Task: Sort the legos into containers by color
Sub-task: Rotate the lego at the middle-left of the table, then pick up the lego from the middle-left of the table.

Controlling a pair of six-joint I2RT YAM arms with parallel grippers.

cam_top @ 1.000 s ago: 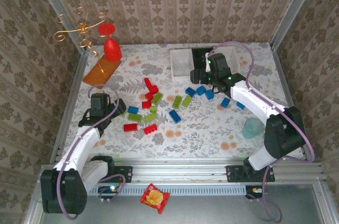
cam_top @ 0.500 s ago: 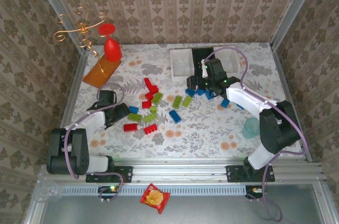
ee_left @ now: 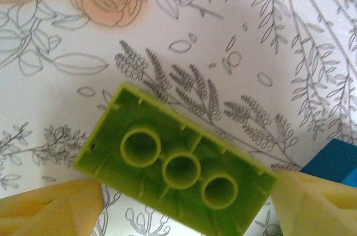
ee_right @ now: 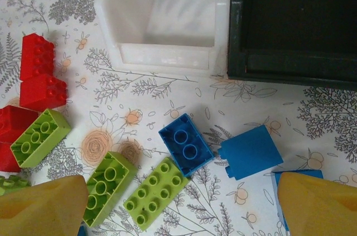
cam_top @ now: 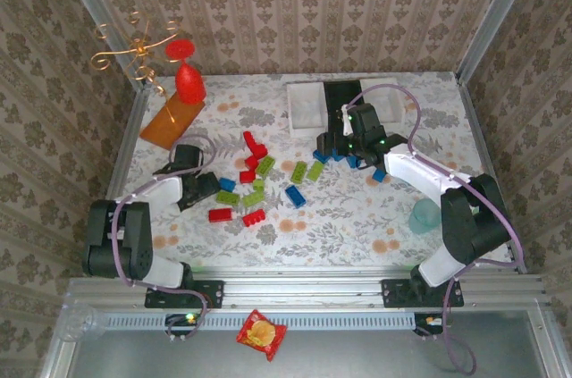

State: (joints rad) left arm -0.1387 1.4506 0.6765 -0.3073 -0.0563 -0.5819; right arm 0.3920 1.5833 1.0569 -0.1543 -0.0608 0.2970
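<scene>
The left gripper is open around a lime green lego at its two short ends, with the yellow fingertips on either side of the brick. The brick is lying hollow side up on the floral table, at the left of the scattered pieces, and a blue lego is peeking in just beside the far fingertip. The right gripper is hanging with its fingers spread wide and gripping nothing. It is hovering over a hollow-side-up blue brick and a smooth-faced blue brick lying just beside each other, with a studded lime brick touching the first one's near corner. More lime bricks and the red legos are lying off to the left. Beyond them the white container and the black container are standing side by side, walls touching, near the back of the table
</scene>
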